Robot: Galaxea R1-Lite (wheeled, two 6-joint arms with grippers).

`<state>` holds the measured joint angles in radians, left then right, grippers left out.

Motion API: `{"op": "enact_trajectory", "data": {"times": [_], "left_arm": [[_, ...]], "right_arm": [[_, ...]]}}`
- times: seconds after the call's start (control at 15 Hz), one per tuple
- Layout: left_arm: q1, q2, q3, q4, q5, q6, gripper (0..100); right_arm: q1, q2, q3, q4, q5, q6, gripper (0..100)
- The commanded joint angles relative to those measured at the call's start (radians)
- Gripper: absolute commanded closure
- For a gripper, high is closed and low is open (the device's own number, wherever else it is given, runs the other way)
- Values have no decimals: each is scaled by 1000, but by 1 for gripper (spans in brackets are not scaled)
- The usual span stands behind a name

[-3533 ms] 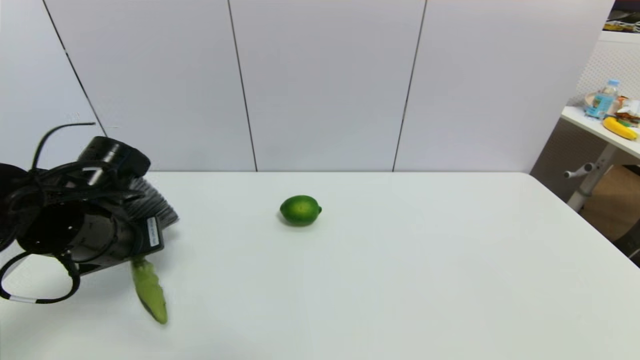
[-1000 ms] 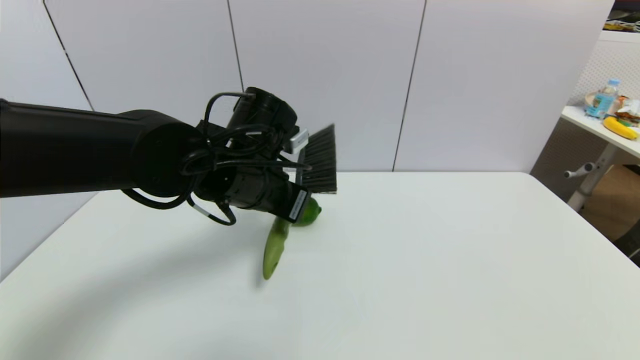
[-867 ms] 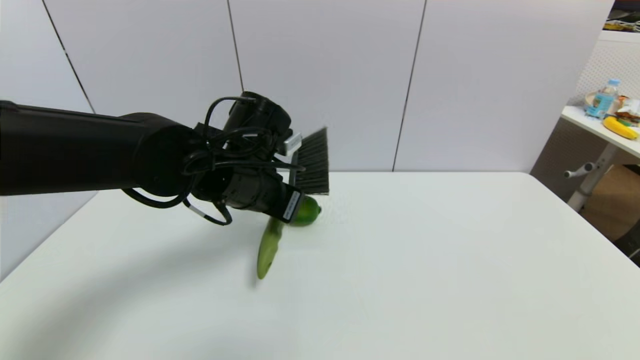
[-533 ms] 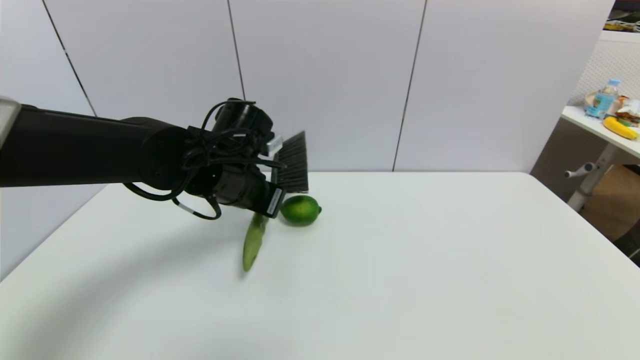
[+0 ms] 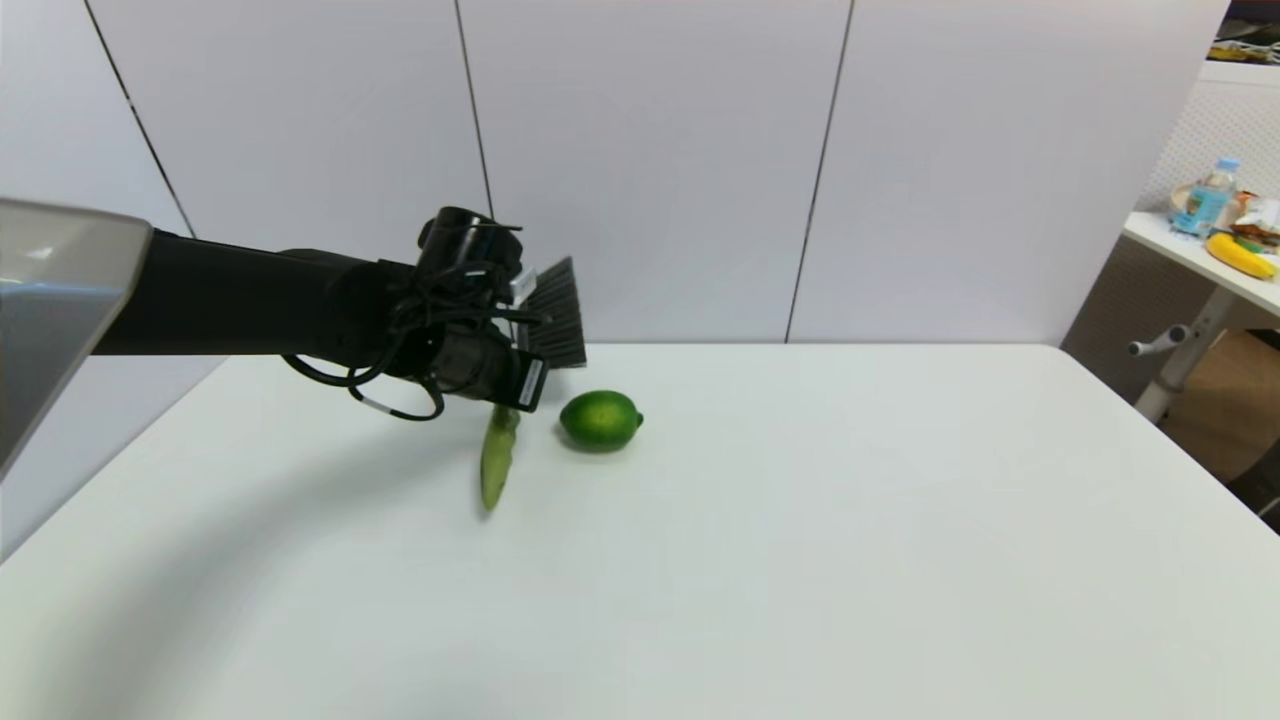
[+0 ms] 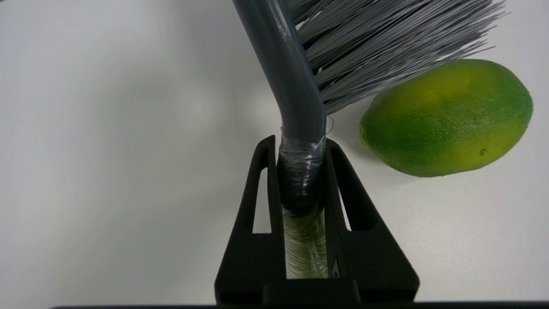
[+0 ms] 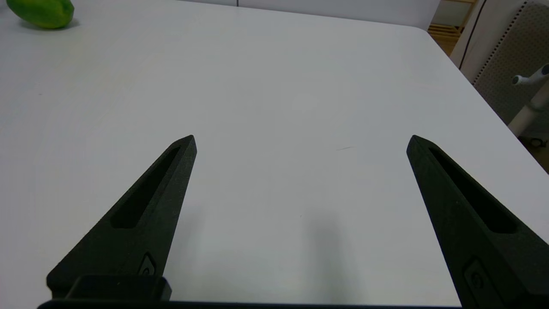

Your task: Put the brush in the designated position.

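White surface [image 5: 800, 560]: fills the lower half of the head view, its far edge against the wall panels, its right half and near part bare. Left gripper [image 6: 301, 143]: reaches in from the left of the head view to left of centre, a white label on its body too small to read, jaws clamped on the brush [image 5: 497, 462] at the neck where dark grey head meets green handle, bristles up toward the wall, handle slanting down toward the surface. Right gripper [image 7: 301, 139]: jaws wide apart over bare surface; lime [image 5: 600, 420]: just right of the brush handle, at centre.
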<state>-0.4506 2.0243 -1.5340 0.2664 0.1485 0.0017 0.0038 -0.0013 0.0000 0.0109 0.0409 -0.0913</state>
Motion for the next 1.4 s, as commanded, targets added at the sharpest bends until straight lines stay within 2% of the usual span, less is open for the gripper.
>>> {"op": "enact_trajectory", "data": {"times": [0.07, 0.93, 1.0, 1.4], "left_arm": [[4, 42, -11, 2, 0, -8, 100], [23, 91, -40, 16, -1, -34, 100], [23, 91, -37, 17, -1, -46, 0], [23, 80, -43, 17, -33, -46, 0]], "right_arm": [[1, 1, 2, 0, 1, -2, 0], [1, 1, 2, 0, 1, -2, 0], [-1, 1, 2, 0, 1, -2, 0], [1, 1, 2, 0, 1, -2, 0]]}}
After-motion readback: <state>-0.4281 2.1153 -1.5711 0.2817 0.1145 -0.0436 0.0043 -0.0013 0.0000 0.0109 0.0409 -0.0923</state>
